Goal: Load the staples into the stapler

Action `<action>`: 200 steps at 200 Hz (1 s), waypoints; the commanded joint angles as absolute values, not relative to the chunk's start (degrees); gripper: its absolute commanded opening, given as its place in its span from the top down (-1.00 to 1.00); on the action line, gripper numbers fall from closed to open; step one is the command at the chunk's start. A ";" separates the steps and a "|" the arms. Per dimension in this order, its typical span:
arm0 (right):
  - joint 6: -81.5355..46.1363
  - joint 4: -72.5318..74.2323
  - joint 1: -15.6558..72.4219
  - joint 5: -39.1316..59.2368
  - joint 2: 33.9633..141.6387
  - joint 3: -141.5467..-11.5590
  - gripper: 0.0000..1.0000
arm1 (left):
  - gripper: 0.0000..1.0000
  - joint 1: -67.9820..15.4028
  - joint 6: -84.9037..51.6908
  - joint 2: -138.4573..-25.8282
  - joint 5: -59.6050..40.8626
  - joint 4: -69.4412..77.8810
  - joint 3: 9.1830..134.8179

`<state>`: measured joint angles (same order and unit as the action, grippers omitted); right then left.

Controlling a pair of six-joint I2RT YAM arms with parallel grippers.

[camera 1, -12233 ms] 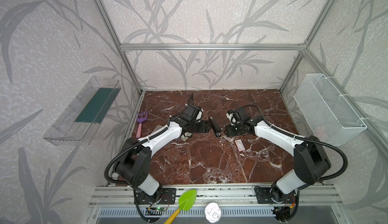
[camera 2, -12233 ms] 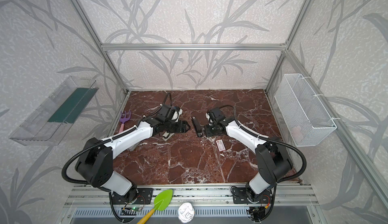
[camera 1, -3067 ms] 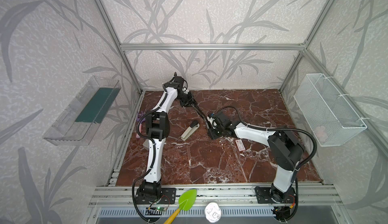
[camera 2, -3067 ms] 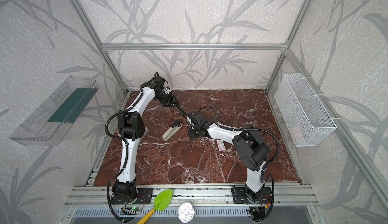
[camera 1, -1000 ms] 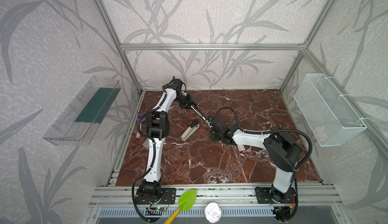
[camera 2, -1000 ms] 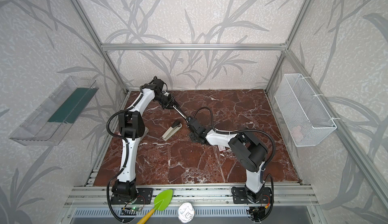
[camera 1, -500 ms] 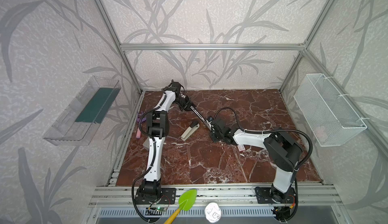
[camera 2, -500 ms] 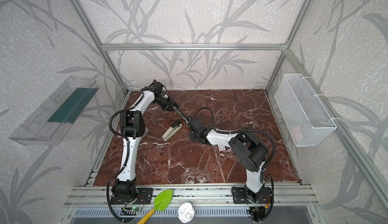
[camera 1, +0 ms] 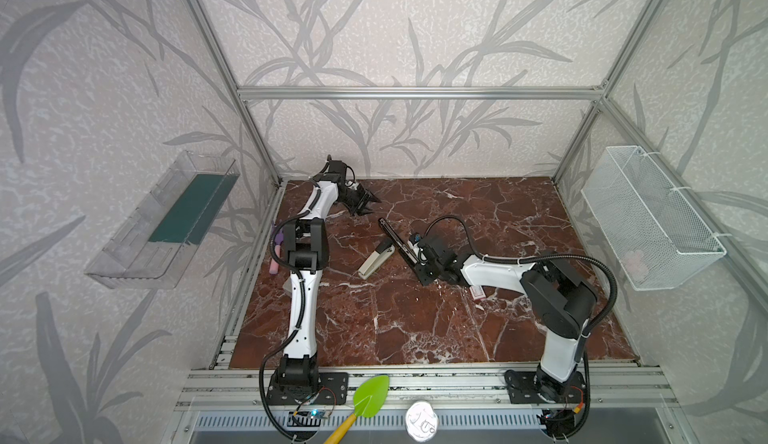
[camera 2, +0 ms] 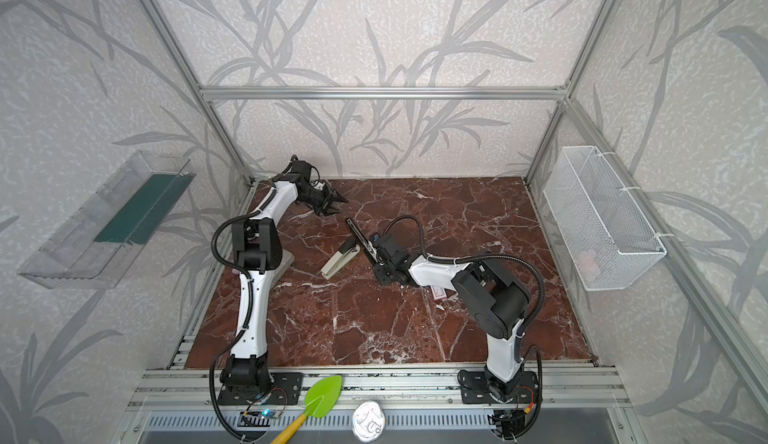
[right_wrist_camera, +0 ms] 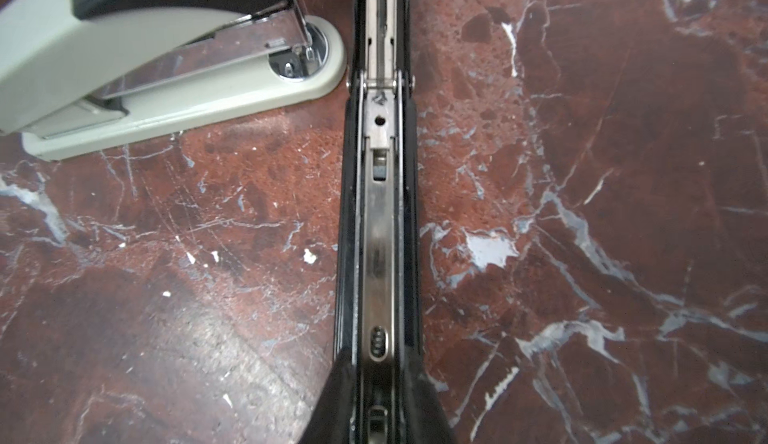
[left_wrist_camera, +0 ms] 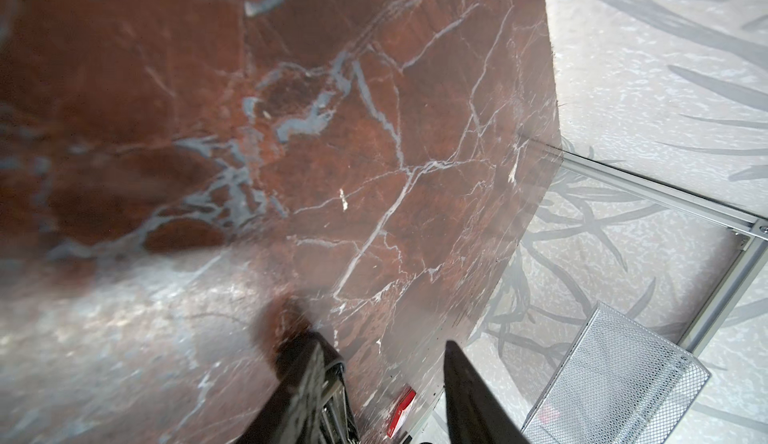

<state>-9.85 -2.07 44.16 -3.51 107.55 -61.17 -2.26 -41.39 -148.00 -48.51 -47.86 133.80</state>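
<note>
The black stapler (camera 1: 392, 238) is folded out into one long line, its silver rail (right_wrist_camera: 378, 234) facing up. My right gripper (camera 1: 413, 257) is shut on its near end; in the right wrist view the fingers (right_wrist_camera: 332, 404) clamp both sides of the rail. At the back left my left gripper (camera 1: 368, 205) stands open and empty, a short way from the stapler's far tip. The staples box (camera 1: 478, 292), white with a red mark, lies on the table half under my right forearm. It also shows in a top view (camera 2: 439, 292) and as a red patch, the box (left_wrist_camera: 401, 408), in the left wrist view.
A beige-and-black stapler (camera 1: 376, 259) lies right beside the black one, close to its hinge (right_wrist_camera: 380, 84). A pink tool (camera 1: 275, 254) lies at the left table edge. A wire basket (camera 1: 648, 213) hangs on the right wall and a clear tray (camera 1: 166, 221) on the left wall.
My left gripper has opened, let go of the stapler's far end and drawn back toward the back left. The right gripper keeps its hold on the stapler.
</note>
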 commanded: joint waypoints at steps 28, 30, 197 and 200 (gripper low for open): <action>-14.90 -10.93 41.48 -7.89 110.95 -64.78 1.00 | 0.01 -1.93 -43.33 -137.46 -48.54 -40.63 123.43; -15.04 -10.95 41.33 -7.91 110.97 -64.84 1.00 | 0.01 -1.93 -43.33 -137.13 -48.52 -40.26 122.84; -15.69 -13.41 37.35 3.83 91.80 -59.15 0.14 | -0.28 -15.08 -12.98 -104.56 -16.72 -48.00 87.25; -15.85 -13.01 37.35 4.31 91.11 -58.36 0.14 | -0.29 -15.82 -12.17 -104.95 -15.38 -48.43 87.54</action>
<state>-14.11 -13.61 37.21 -0.25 97.06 -63.20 -10.92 -24.99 -104.29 -28.16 -39.79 84.47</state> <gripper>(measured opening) 0.435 0.641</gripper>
